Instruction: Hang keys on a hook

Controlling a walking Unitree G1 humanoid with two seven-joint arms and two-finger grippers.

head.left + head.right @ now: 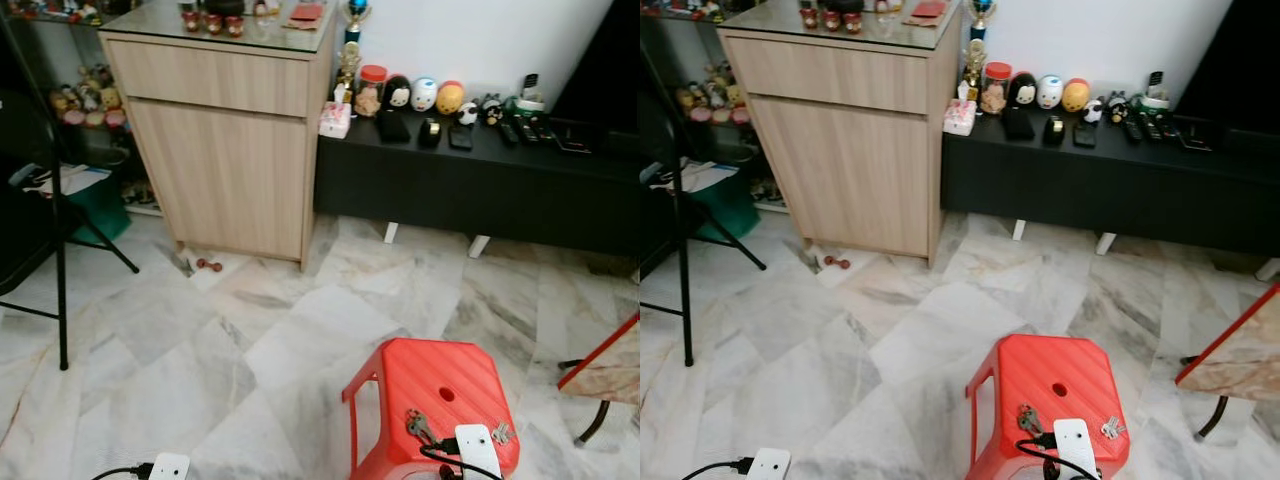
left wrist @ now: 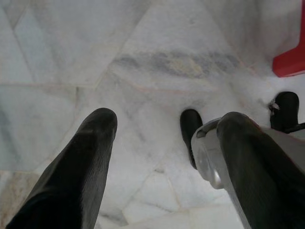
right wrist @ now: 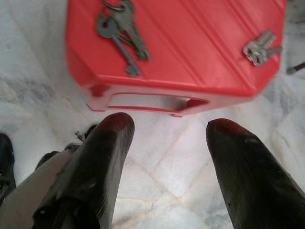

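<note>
Lying on the red stool (image 3: pixel 190 43), two bunches of keys sat well apart: the darker keys (image 3: pixel 121 31) near one corner of the seat, the smaller silver keys (image 3: pixel 259 46) near the opposite edge. The right gripper (image 3: pixel 169 157) hung over the marble floor (image 1: pixel 250 340) just short of the stool's edge, fingers spread wide and empty. The left gripper (image 2: pixel 164 162) also hung wide apart above bare floor, holding nothing.

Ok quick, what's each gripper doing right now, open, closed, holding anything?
Left gripper: open, holding nothing, above the floor.
Right gripper: open, holding nothing, just short of the red stool with the keys.
</note>
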